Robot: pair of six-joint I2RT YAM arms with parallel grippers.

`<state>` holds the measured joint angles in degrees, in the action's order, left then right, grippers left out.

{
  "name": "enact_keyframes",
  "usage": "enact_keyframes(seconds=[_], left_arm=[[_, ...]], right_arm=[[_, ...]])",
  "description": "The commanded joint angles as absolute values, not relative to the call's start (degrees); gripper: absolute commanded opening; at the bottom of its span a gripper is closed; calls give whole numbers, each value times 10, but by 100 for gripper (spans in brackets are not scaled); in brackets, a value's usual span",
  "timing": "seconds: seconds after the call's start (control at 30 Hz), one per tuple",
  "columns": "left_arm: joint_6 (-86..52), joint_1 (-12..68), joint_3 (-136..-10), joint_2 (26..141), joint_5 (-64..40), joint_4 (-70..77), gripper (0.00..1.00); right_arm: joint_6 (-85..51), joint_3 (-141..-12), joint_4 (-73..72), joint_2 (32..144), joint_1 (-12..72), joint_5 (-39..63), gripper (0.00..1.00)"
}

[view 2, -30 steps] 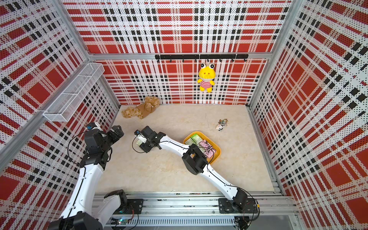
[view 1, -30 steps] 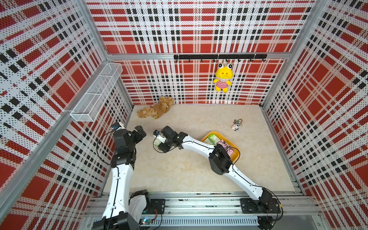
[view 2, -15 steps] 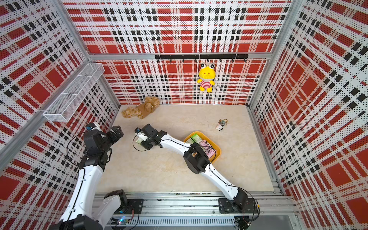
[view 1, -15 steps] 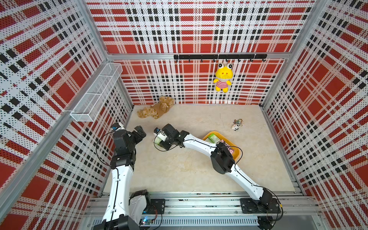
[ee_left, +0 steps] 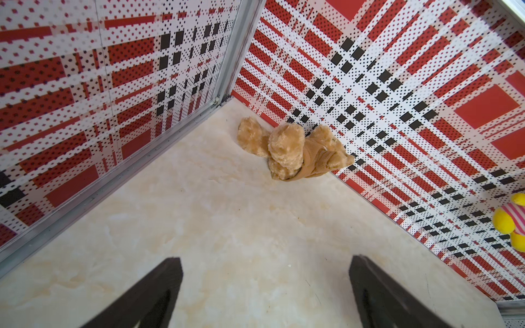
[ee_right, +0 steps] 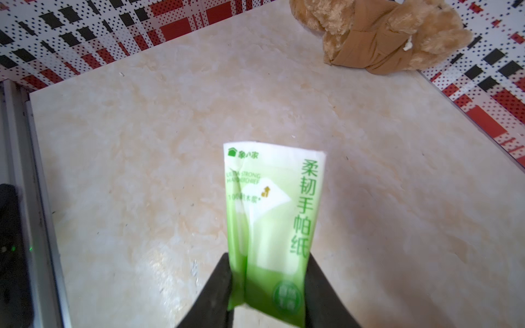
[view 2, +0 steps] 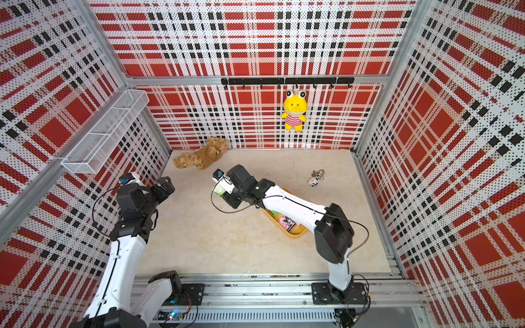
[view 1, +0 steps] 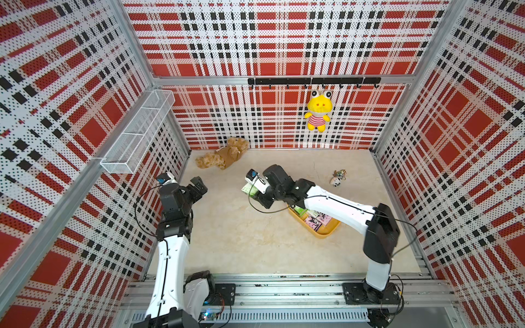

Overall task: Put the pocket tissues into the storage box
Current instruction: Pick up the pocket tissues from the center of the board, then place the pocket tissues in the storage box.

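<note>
Nearest the arm bases, the yellow-orange storage box (view 1: pixel 326 232) sits on the counter (view 1: pixel 241 250) under the right forearm, with pink cartoon packets (view 1: pixel 315 220) and a green packet (view 1: pixel 300 210) inside. Just past its far corner, the right end effector (ee_right: pixel 268 264) is clamped tight on one end of a green-and-white tissue packet (ee_right: pixel 272 204), held above the counter, outside the box. By the left wall the left end effector (ee_left: pixel 265 258) hangs spread wide, empty. Farther back lie a keychain trinket (view 1: pixel 336 181) and a brown teddy bear (view 1: pixel 223 156); a yellow frog plush (view 1: pixel 318 112) hangs on the back wall.
</note>
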<state>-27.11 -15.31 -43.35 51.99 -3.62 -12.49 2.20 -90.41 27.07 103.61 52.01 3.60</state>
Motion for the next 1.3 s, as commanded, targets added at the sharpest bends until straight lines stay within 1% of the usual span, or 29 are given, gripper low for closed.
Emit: enact_keyframes(seconds=[0.0, 0.2, 0.37, 0.47, 0.57, 0.7, 0.8, 1.0, 1.27], left_arm=[[-281, -145, -434, 508, -41, -122, 99], [-287, -130, -459, 497, -60, -138, 99], [-287, -118, -483, 499, -51, -146, 99], [-291, -116, -476, 496, -34, -146, 99], [-297, -115, -460, 482, -18, -144, 99], [-300, -116, -439, 472, -8, -141, 99], [-292, -115, -432, 481, -7, -136, 99], [-271, -116, -439, 516, 0, -126, 99], [-281, -118, -423, 527, -3, -101, 99]], right_arm=[[-12, -818, 287, 952, 511, 2, 38], [-71, -702, 358, 780, 501, -59, 41], [-79, -610, 411, 665, 438, -62, 42], [-60, -563, 409, 625, 396, -45, 42], [-47, -538, 411, 624, 358, -25, 42], [-34, -521, 414, 673, 336, -7, 41], [-25, -525, 409, 716, 333, 1, 41], [-10, -514, 374, 738, 333, 15, 41], [13, -528, 376, 805, 333, 16, 41]])
